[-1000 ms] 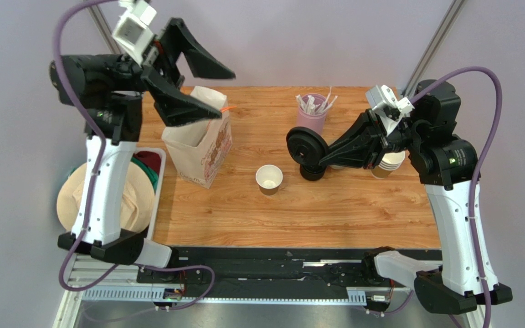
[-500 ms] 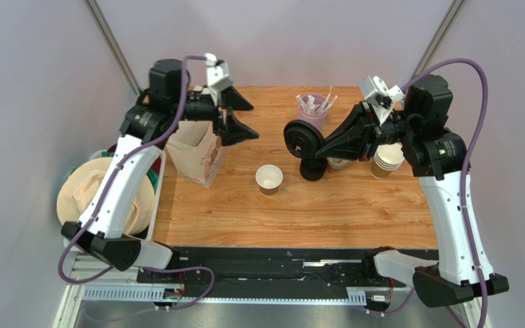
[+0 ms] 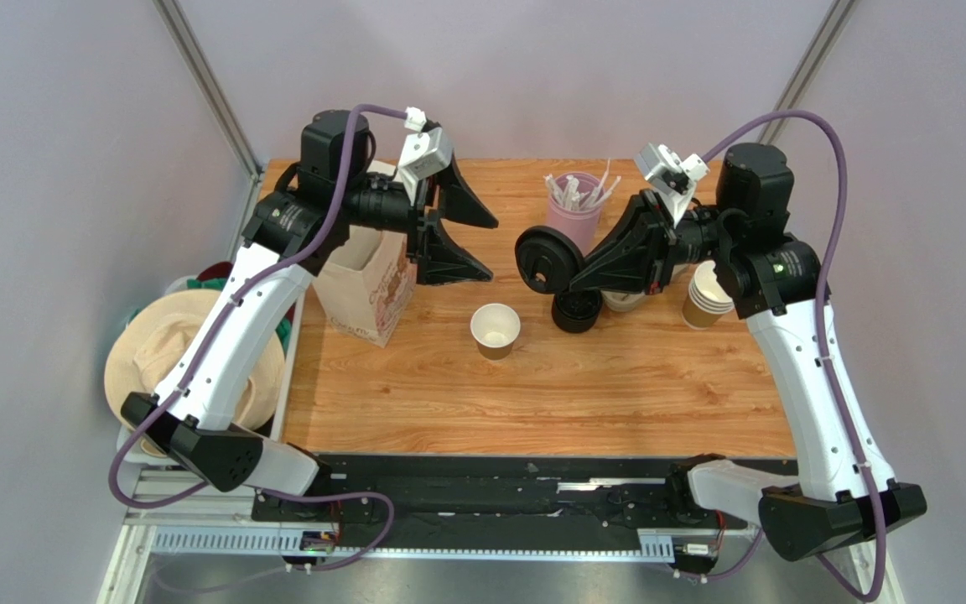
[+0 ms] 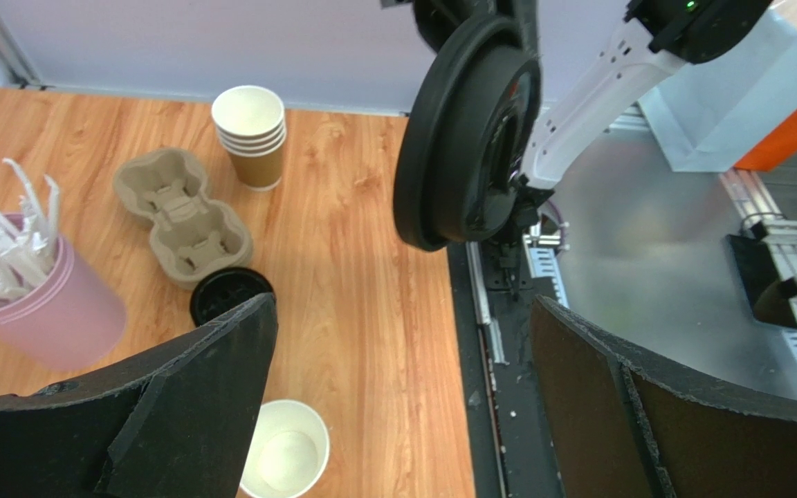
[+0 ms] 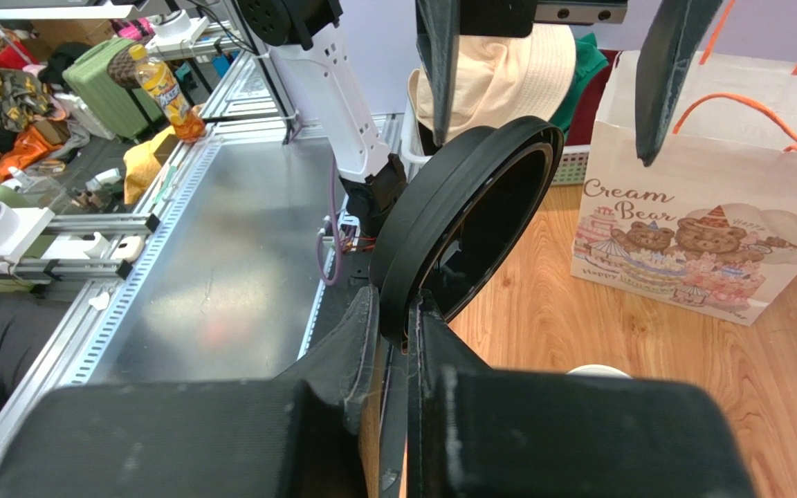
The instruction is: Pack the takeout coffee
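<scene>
Left gripper (image 3: 493,251) has swung right, off the paper bag (image 3: 368,287), jaws wide apart, now above the table (image 3: 652,390) just behind the cup (image 3: 494,330). Cup stands upright, open-topped, abt mid-table. Spare lid (image 3: 575,312) lies flat just right of it. Right gripper (image 3: 576,274) clamped on black lid (image 3: 541,261), held on edge above the spare. Bag upright nr far-left corner. Pink cup (image 3: 573,214) of sticks at far edge

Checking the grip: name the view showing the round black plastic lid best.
Right wrist: the round black plastic lid is close, its rim pinched in the right gripper. Left wrist shows it large, grip mostly hidden. Top external shows it small.
</scene>
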Controlling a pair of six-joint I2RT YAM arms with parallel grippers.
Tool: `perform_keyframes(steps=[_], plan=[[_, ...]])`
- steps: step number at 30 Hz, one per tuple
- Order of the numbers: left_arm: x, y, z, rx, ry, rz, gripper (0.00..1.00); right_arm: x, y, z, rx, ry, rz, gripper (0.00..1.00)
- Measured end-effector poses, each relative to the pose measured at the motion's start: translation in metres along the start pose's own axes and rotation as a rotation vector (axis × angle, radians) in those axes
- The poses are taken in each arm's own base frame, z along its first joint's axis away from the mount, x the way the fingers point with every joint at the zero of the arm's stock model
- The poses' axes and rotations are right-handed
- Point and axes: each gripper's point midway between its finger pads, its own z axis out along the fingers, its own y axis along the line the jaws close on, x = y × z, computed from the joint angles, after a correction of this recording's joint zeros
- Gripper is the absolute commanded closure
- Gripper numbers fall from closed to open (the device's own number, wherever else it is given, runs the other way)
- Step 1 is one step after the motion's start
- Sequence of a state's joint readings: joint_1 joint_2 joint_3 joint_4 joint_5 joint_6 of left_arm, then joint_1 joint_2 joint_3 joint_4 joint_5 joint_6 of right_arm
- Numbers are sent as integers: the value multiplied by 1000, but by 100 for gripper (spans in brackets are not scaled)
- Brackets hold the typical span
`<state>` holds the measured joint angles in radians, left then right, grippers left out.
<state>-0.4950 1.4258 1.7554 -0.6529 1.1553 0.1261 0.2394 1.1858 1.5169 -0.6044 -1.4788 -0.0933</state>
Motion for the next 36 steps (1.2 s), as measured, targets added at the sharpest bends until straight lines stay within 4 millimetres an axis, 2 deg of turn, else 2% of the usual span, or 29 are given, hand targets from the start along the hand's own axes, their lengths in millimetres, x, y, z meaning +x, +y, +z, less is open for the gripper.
perform_keyframes(steps=[9, 17, 20, 24, 36], plan=[[-14, -14, 4, 88, -43, -26, 1, 21, 2, 13, -63, 16, 52, 94], [-7, -16, 20, 149, -29, -58, 1, 24, 2, 20, -95, 23, 61, 94], [-4, -16, 24, 162, -23, -70, 7, 25, 0, 22, -101, 25, 69, 94], [-1, -18, 27, 188, -19, -84, 26, 28, -4, 23, -104, 27, 82, 94], [-2, -26, 27, 229, -20, -87, 31, 32, -16, 26, -104, 32, 117, 94]])
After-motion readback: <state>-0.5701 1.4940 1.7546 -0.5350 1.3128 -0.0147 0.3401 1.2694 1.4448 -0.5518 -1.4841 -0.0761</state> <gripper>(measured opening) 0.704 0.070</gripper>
